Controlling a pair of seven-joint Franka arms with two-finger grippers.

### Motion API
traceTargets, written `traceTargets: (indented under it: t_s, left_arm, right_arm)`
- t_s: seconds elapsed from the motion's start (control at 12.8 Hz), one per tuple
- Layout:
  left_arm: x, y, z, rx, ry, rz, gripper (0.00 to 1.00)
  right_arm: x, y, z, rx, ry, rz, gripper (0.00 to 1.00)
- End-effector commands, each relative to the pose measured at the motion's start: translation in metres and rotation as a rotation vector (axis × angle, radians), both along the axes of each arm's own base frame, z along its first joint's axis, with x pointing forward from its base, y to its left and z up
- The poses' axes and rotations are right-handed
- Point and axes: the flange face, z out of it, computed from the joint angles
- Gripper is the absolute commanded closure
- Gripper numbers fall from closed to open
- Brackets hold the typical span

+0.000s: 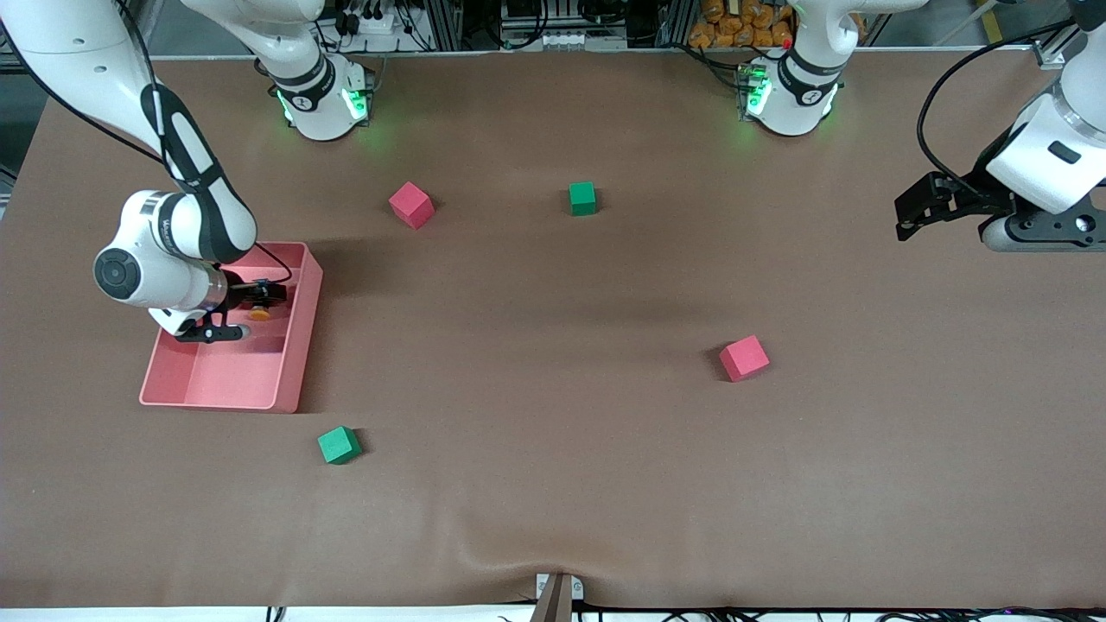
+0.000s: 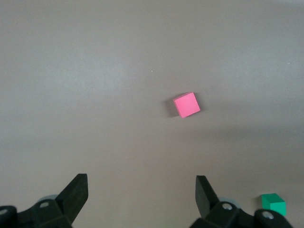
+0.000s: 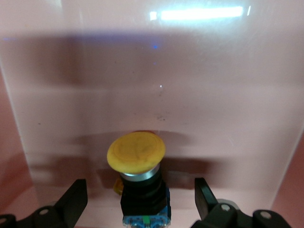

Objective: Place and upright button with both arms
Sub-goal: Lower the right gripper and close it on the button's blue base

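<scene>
Button (image 3: pixel 137 176), lying in the pink tray (image 1: pixel 294 363), looks small, rigid and light, best pinched across its black body by the wide-open, empty right gripper (image 3: pixel 137 197); the left gripper (image 2: pixel 140 194) waits open, holding nothing.

No legible text, label, brand, number or sign was found in any view. Small dark markings appear on the white shell of each arm base (image 1: pixel 321 102) (image 1: pixel 791 97) and on the right arm's wrist (image 1: pixel 164 226), but they cannot be read.
</scene>
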Motion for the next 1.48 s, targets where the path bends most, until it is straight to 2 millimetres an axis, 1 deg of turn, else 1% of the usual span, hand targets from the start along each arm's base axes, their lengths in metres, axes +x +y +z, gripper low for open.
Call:
traceTargets:
  t_s: [0.0,0.08,0.16,0.23,0.39,0.47,0.55,0.62,0.78,1.01,1.17,1.25,1.33,1.4]
  left_arm:
    - [0.001,-0.002,0.000,-0.006,0.000,-0.011,0.00]
    - [0.001,-0.002,0.001,-0.005,-0.003,-0.006,0.00]
    - [0.001,-0.003,0.000,-0.001,-0.003,-0.006,0.00]
    - [0.002,-0.004,-0.003,0.007,0.002,-0.006,0.00]
    - [0.008,-0.003,-0.013,0.007,0.020,-0.027,0.00]
    - [0.011,0.000,-0.017,0.001,0.028,-0.023,0.00]
    - [0.011,0.001,-0.016,0.003,0.025,-0.030,0.00]
    - [0.011,0.001,-0.015,0.004,0.022,-0.030,0.00]
    - [0.011,-0.001,-0.012,0.005,0.015,-0.030,0.00]
    - [0.011,-0.002,-0.013,0.009,0.020,-0.035,0.00]
    - [0.011,-0.004,-0.017,0.005,0.028,-0.042,0.00]
    - [0.011,-0.006,-0.016,-0.011,0.027,-0.044,0.00]
    - [0.010,-0.006,-0.016,-0.007,0.030,-0.043,0.00]
    - [0.011,-0.005,-0.016,-0.006,0.031,-0.041,0.00]
  right_arm:
    - [-0.002,0.002,-0.006,0.006,0.002,0.015,0.19]
    - [-0.003,0.001,-0.007,0.006,0.005,0.012,0.77]
    - [-0.003,0.001,-0.007,0.007,0.005,0.010,0.95]
    - [-0.002,0.001,-0.006,0.007,0.004,0.010,0.98]
    - [-0.002,0.002,-0.005,0.007,0.004,0.012,0.98]
    - [0.000,0.002,-0.004,0.006,0.001,0.014,0.98]
    - [0.004,0.002,0.001,0.005,-0.011,0.015,0.98]
    - [0.010,0.002,0.010,0.003,-0.031,0.019,0.98]
    - [0.019,0.003,0.035,-0.002,-0.075,0.023,0.99]
    - [0.032,0.021,0.086,-0.007,-0.123,0.061,1.00]
    - [0.047,0.038,0.117,-0.003,-0.108,0.094,1.00]
    - [0.058,0.054,0.136,0.001,-0.093,0.121,1.00]
    - [0.067,0.076,0.154,0.005,-0.079,0.159,1.00]
    - [0.073,0.106,0.171,0.006,-0.066,0.205,1.00]
